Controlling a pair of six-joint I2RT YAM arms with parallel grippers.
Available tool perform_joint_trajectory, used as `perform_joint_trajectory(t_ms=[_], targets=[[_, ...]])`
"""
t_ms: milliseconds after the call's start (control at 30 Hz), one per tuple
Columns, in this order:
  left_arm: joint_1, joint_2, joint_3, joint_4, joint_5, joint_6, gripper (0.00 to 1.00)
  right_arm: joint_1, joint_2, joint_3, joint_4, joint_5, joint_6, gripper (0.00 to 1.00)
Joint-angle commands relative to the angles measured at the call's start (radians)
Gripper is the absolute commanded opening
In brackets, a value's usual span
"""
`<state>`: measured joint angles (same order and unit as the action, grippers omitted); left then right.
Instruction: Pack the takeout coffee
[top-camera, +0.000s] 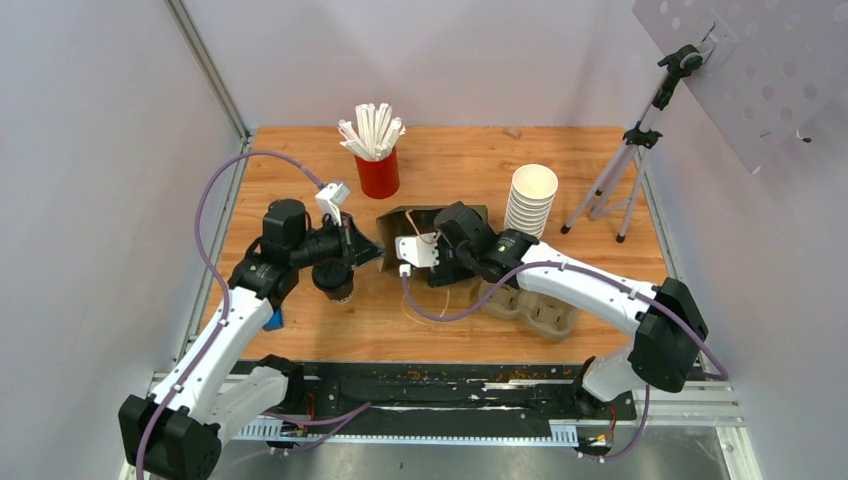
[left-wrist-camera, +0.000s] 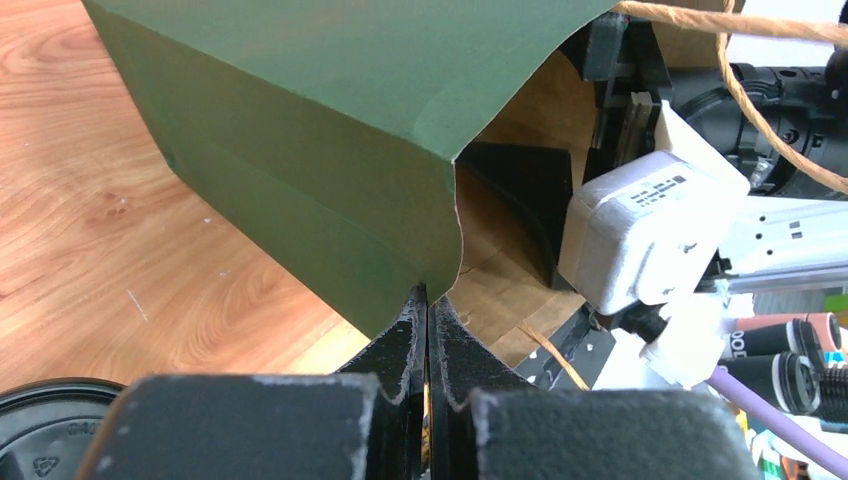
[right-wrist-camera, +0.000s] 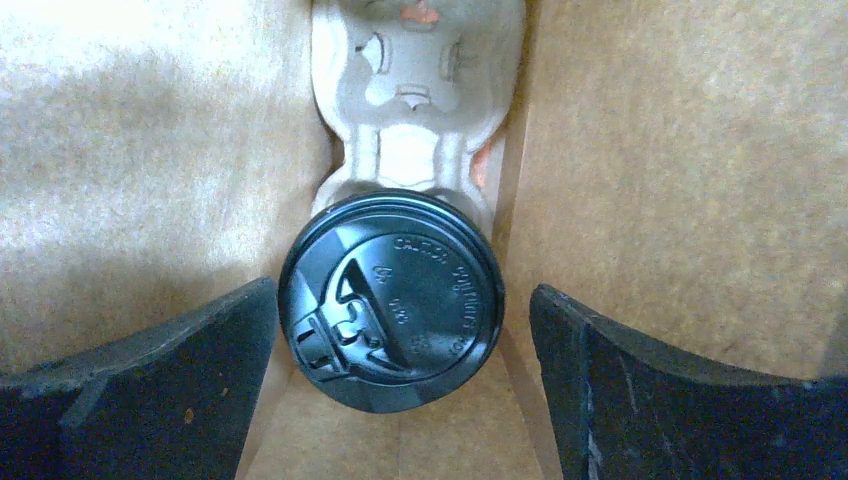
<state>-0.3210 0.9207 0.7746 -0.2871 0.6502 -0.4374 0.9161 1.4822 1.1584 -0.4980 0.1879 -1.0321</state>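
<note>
Coffee (right-wrist-camera: 390, 300) sits deep inside the paper bag (left-wrist-camera: 330, 120) at mid-desk, seemingly seated in a pulp carrier (right-wrist-camera: 415, 90). The left gripper (left-wrist-camera: 428, 320) is pinched tight on the bag's rim, apparently to hold its mouth agape. The right gripper (right-wrist-camera: 405, 340) reaches inside, fingers spread either side of the lid (touching neither). A second lidded cup (top-camera: 335, 282) stands toward the left edge.

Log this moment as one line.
left gripper: shut on bag edge | right gripper: open inside bag, astride coffee cup | coffee cup: lid on, by pulp tray
</note>
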Motion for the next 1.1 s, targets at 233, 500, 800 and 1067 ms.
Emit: perform_joint_trajectory(t_ms=[233, 500, 800, 1067], targets=[[-0.003, 0.027, 0.122, -0.129, -0.018, -0.03, 0.0, 0.009, -0.04, 0.121, -0.133, -0.104, 0.068, 0.9], [-0.004, 0.029, 0.123, -0.139, -0.018, -0.022, 0.0, 0.007, -0.038, 0.125, -0.11, -0.068, 0.069, 0.89], [-0.004, 0.026, 0.101, -0.128, -0.01, -0.004, 0.0, 0.016, -0.026, 0.146, -0.095, -0.172, 0.109, 0.67], [-0.004, 0.012, 0.071, -0.103, 0.022, 0.015, 0.0, 0.03, 0.015, 0.1, 0.01, -0.203, 0.125, 0.46]])
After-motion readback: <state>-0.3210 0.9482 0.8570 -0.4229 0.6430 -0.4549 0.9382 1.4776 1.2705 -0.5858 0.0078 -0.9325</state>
